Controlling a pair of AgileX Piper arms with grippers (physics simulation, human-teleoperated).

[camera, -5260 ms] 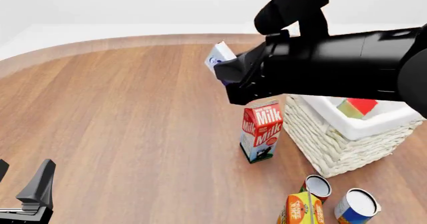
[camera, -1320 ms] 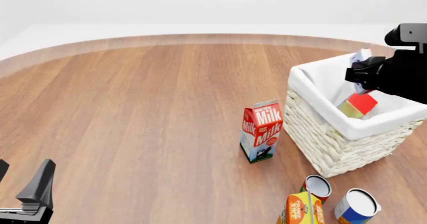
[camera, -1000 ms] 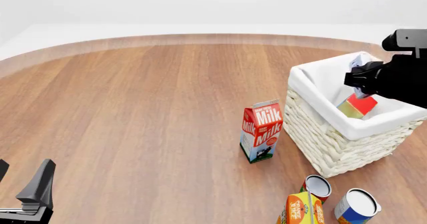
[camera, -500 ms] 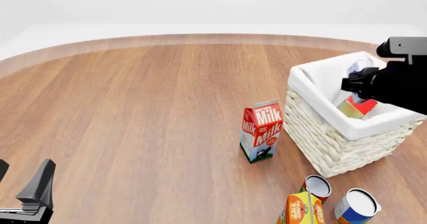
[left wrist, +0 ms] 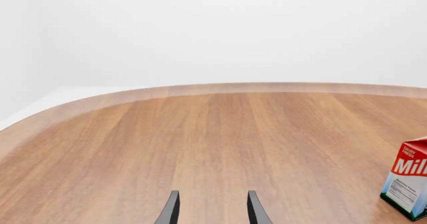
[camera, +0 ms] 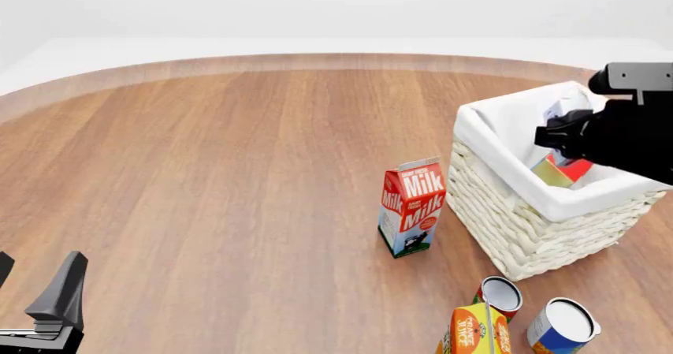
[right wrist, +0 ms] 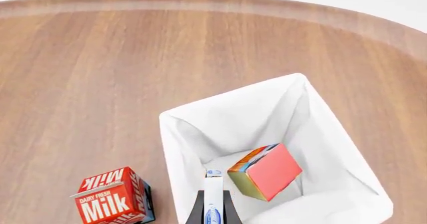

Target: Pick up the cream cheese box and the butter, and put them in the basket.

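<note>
The right claw [right wrist: 213, 211] pinched the cream cheese box [right wrist: 213, 196] edge-on between its fingers, down inside the basket [camera: 494, 204] — just beside the butter [right wrist: 265, 171], which lay tilted on the white lining. The milk carton [camera: 412, 206] stood upright on the wooden surface [camera: 232, 180] just outside the basket's wall. The left claw [left wrist: 211, 209] hung spread over bare wood, well apart from the basket.

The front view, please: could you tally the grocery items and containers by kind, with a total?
Cartons: 2, the milk carton and the orange juice carton.
Cans: 2, one beside another.
Boxes: 2, the butter in the basket and the cream cheese box in the right gripper.
Baskets: 1, the basket.
Total: 7.
</note>
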